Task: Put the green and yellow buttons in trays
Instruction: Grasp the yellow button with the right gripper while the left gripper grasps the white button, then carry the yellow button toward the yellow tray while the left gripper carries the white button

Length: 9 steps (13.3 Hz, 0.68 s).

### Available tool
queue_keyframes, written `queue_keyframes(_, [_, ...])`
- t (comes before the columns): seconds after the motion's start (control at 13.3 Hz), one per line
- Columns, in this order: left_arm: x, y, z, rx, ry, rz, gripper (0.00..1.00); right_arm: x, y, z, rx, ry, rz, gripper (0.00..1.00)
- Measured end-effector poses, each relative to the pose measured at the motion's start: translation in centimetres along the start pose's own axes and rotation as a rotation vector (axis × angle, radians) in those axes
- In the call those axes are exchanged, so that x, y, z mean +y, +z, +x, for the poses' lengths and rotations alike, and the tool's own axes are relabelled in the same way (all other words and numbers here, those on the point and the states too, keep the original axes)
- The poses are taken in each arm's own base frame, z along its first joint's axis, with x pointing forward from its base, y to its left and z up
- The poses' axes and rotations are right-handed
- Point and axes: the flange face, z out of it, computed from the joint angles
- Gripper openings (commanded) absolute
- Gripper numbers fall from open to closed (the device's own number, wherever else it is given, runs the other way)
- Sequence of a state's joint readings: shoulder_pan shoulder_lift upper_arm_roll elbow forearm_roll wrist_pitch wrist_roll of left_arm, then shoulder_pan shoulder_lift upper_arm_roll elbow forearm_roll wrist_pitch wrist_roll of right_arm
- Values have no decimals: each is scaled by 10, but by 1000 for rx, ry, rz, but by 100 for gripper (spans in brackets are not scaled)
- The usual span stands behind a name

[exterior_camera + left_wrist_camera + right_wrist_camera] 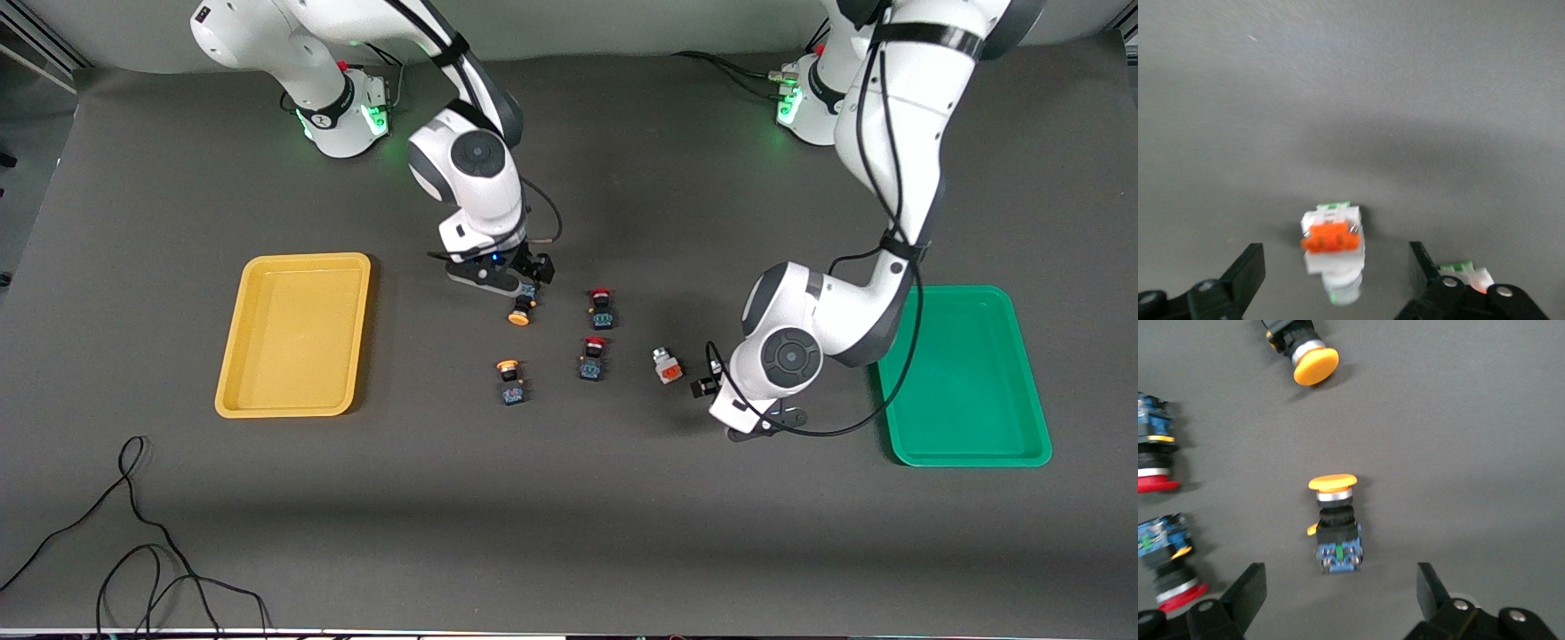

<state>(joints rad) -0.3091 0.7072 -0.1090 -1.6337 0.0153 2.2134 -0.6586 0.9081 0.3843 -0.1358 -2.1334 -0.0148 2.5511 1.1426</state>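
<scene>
Two orange-yellow capped buttons lie mid-table: one [521, 313] [1335, 523] just under my open right gripper [533, 286] [1341, 577], a little ahead of its fingertips, and one [510, 380] [1306, 355] nearer the front camera. A white-silver button with an orange block [667, 365] [1332, 245] lies between the open fingers of my left gripper [711, 380] [1335, 257], which is low over the table. A second white-silver button [1467, 276] lies just outside one finger [1425, 267]. The yellow tray [293, 338] is at the right arm's end, the green tray [969, 378] at the left arm's end; both are empty.
Two red-capped black switches [601, 307] [593, 356] lie between the yellow-capped and white buttons; they also show in the right wrist view [1155, 453] [1168, 563]. A loose black cable [133, 551] lies near the table's front edge at the right arm's end.
</scene>
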Motion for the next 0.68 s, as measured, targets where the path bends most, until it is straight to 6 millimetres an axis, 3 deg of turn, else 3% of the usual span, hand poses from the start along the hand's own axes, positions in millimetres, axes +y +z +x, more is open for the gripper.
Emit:
queue_keyframes(0.08, [0,14,-2,8,2,-8,91,0,16,0,5,0,1,100])
queue_keyframes(0.15, [-1,24,-4,16,3,-15,34,1,28,1,8,0,-1,100])
queue_keyframes(0.23, [-2,31,-5,20,3,-19,0,1,37,3,11,2,-3,100])
queue_keyframes(0.45, [-3,22,-3,35,-1,-26,0,-3,47,16,30,15,5,98])
queue_keyframes(0.68, [-11,3,-1,22,-7,-5,0,-9,55,20,35,14,3,59])
